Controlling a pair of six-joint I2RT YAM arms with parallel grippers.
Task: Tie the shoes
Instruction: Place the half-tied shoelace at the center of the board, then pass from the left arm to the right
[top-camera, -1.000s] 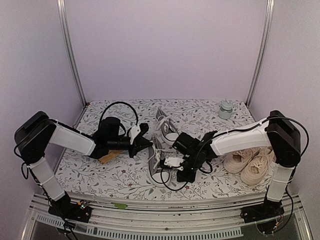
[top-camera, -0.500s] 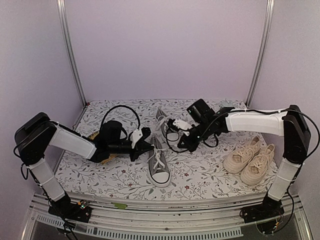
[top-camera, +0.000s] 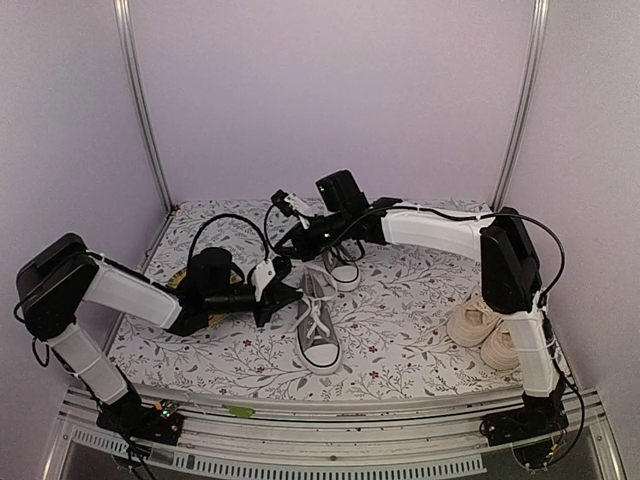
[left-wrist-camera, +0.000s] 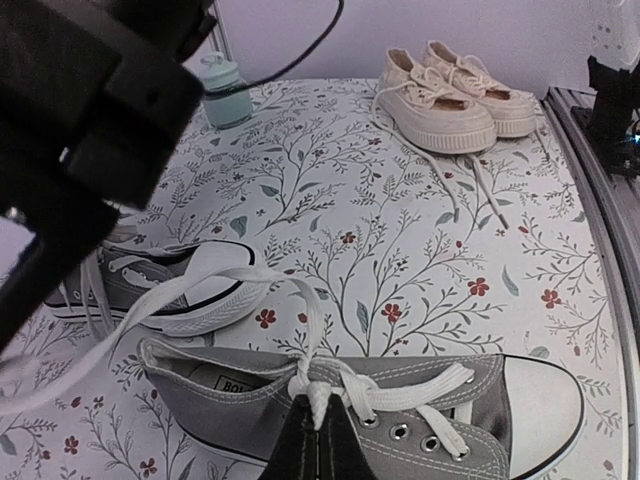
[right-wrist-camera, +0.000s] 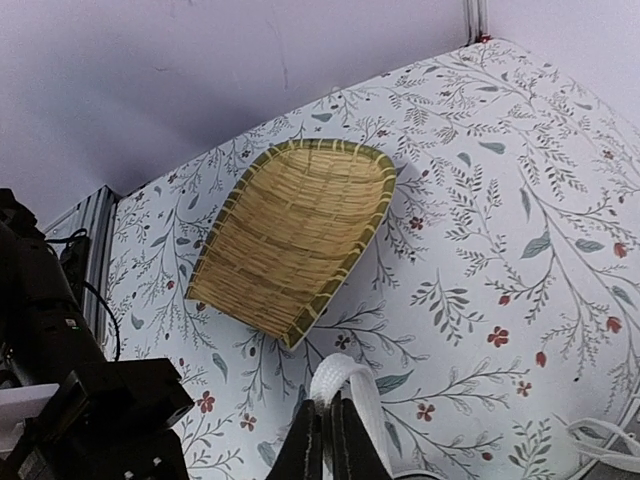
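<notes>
Each pinching 1 lace (left-wrist-camera: 303, 383): left gripper (left-wrist-camera: 318, 412), right gripper (right-wrist-camera: 328, 408) (basket (right-wrist-camera: 295, 235) whole from right wrist).

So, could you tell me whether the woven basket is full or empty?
Empty: the right wrist view shows only bare weave inside the woven basket.

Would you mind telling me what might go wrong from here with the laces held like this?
1. The right gripper pinches only a short loop of white lace; a harder pull may slip it free.
2. The left gripper pins just the lace crossing on the near grey shoe, so the shoe may drag or tip.
</notes>
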